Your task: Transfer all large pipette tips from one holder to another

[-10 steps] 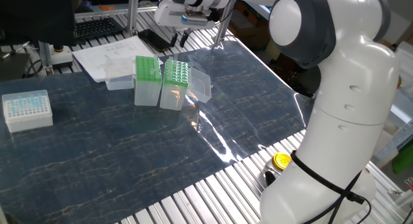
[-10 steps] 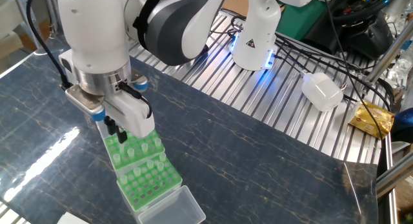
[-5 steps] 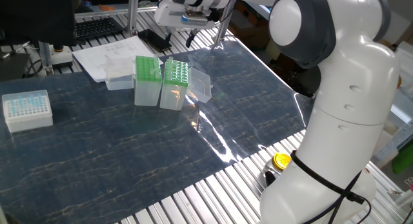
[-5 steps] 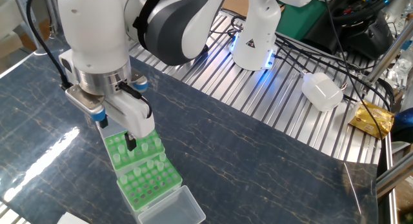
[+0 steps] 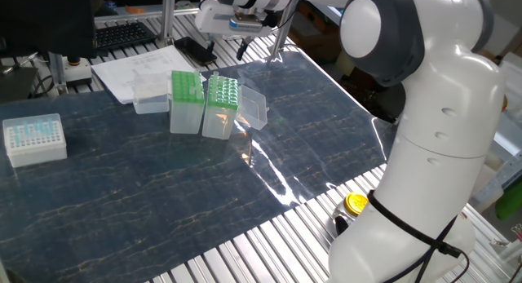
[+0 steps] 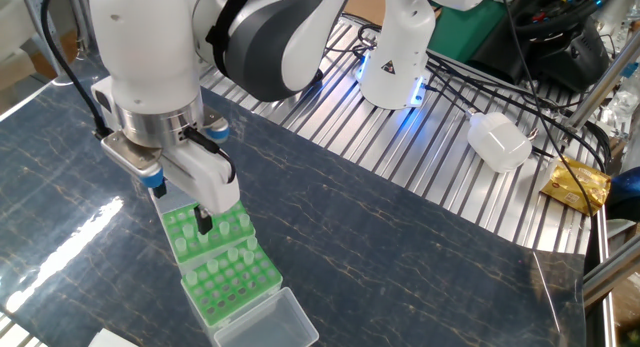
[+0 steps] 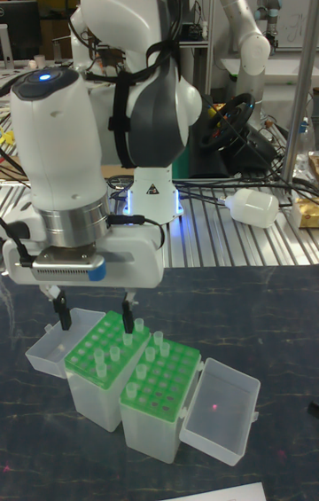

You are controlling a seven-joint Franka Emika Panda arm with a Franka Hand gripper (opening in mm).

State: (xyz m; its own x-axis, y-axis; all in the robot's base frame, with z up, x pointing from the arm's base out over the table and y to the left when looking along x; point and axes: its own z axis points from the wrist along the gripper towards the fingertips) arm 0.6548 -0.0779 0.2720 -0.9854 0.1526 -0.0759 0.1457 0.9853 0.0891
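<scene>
1. The large pipette tips (image 7: 133, 340) stand upright in two green racks directly under the claw; the rack on the arm's side (image 7: 106, 348) holds a few, and the other rack (image 7: 165, 371), touching it, holds about as many.
2. The gripper (image 7: 92, 309) hangs just above the first rack, pointing straight down. Its two black fingers (image 7: 127, 315) are spread wide, one over the rack's open lid, the other over its green top, and nothing is between them.
3. In the other fixed view one finger (image 6: 203, 222) ends close to the green top; whether it touches a tip, I cannot tell.
4. The white arm (image 5: 424, 136) reaches across the table from its base and bends down at the wrist, so that the flat gripper body (image 7: 84, 254) is level above the racks.
5. Each rack has a clear hinged lid lying open to the outside: one lid (image 7: 221, 410) beside one rack, one lid (image 7: 55, 341) beside the other.
6. All stands on a dark blue marbled mat (image 5: 163, 185) over a ribbed metal table (image 6: 440, 177).
7. Far from the claw, at the mat's edge, sits a white box (image 5: 34, 139) with pale-blue tips.
8. Papers (image 5: 134, 71) lie behind the racks, and a second white robot (image 7: 230, 0) with cables stands behind the table.
</scene>
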